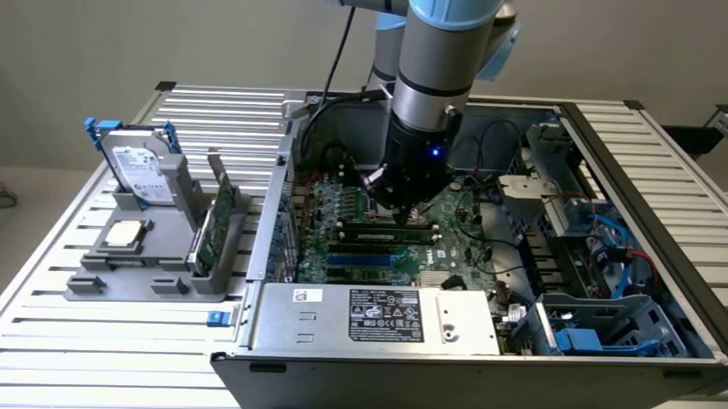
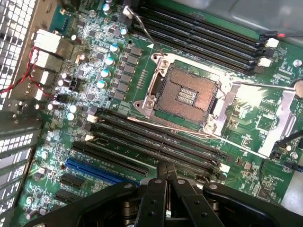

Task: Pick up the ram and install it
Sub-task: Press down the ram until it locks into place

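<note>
Plain grey wall, slatted table

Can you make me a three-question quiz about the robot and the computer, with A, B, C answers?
1. Where is the gripper?
A) over the motherboard, inside the computer case
B) above the hard drive
C) beside the case

2. What colour is the long slot next to the black slots?
A) red
B) blue
C) yellow

3. How are the gripper's fingers?
A) wide open
B) shut together
C) gripping a cable

Answers:
1 A, the arm reaches down into the case.
2 B, it shows bright blue.
3 B, their tips meet with nothing between.
</note>
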Motion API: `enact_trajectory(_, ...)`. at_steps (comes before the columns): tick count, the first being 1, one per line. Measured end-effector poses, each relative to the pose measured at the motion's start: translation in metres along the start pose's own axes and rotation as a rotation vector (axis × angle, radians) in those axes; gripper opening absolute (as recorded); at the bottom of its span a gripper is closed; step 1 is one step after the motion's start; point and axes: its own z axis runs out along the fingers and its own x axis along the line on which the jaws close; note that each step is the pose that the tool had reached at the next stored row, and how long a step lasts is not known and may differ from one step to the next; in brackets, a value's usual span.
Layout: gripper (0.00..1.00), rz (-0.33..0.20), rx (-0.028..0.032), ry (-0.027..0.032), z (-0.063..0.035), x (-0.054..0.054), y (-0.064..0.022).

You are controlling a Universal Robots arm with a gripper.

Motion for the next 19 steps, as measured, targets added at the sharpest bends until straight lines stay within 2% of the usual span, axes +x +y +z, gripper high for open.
enact_trajectory(11, 0.11, 0.168, -0.0057, -0.0052, 0.0, 0.0, 0.0)
enact_trajectory(19, 0.11, 0.209, -0.0071, -0.0064, -0.0001, 0.0016, -0.0048)
